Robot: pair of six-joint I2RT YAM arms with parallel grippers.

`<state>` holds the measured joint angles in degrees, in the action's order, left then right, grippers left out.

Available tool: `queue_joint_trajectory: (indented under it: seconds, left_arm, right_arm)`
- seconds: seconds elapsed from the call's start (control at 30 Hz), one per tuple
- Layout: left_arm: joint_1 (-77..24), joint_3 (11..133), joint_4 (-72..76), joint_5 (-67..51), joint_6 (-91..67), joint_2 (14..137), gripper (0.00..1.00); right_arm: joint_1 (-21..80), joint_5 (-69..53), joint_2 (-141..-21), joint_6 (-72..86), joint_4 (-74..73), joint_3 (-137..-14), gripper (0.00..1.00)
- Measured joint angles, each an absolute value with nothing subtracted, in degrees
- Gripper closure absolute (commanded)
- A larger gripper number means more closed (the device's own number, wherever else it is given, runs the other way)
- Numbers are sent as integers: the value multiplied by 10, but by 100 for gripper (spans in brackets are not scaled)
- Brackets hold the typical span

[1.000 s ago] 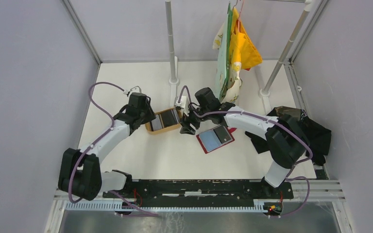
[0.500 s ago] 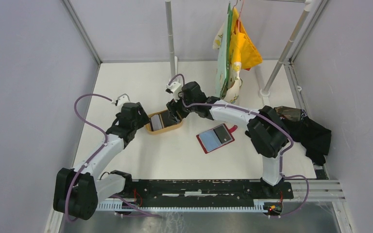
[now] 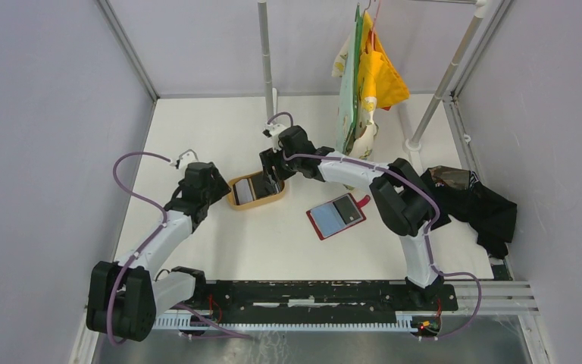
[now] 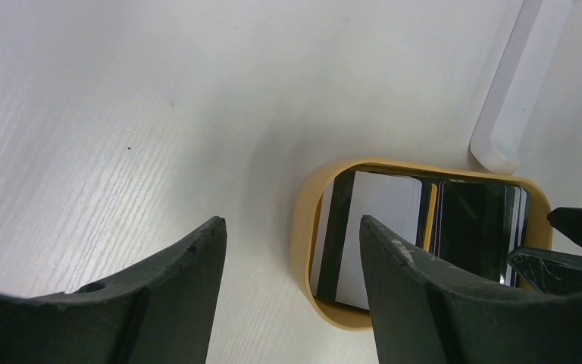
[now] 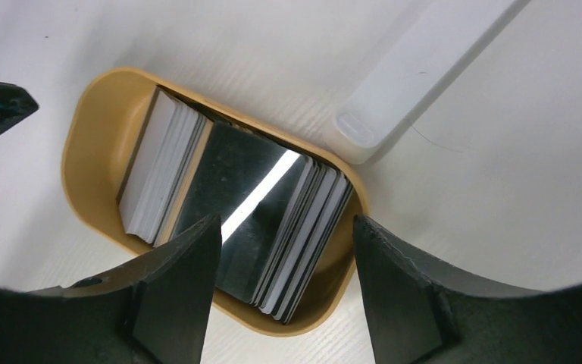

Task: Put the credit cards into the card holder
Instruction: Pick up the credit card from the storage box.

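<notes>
Several credit cards (image 5: 220, 197) stand on edge, leaning, in a tan oval tray (image 3: 256, 202); they also show in the left wrist view (image 4: 424, 227). The red card holder (image 3: 336, 216) lies open on the table, grey-blue lining up, with a dark card on its right half. My right gripper (image 3: 270, 174) is open and empty just above the tray's right end, jaws astride the card stack (image 5: 284, 296). My left gripper (image 3: 214, 191) is open and empty at the tray's left end (image 4: 292, 288).
A white rail foot (image 5: 417, 83) lies just behind the tray. Metal stand poles (image 3: 267, 68) rise at the back. Colourful cloths (image 3: 367, 76) hang from a rack. A black cloth heap (image 3: 477, 205) lies at the right edge.
My right gripper moved toward the back and down to over the tray's right end. My left arm drew back a little to the left of the tray.
</notes>
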<state>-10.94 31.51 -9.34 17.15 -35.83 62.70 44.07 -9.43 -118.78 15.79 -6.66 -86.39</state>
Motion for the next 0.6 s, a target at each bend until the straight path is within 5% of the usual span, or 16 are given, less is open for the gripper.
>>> queue_joint_trajectory:
  seconds: [0.6]
  left_arm:
    - [-106,316,-83,127,-358,678,43]
  right_arm:
    - [437,-98,-1211,258,-70,-872,31]
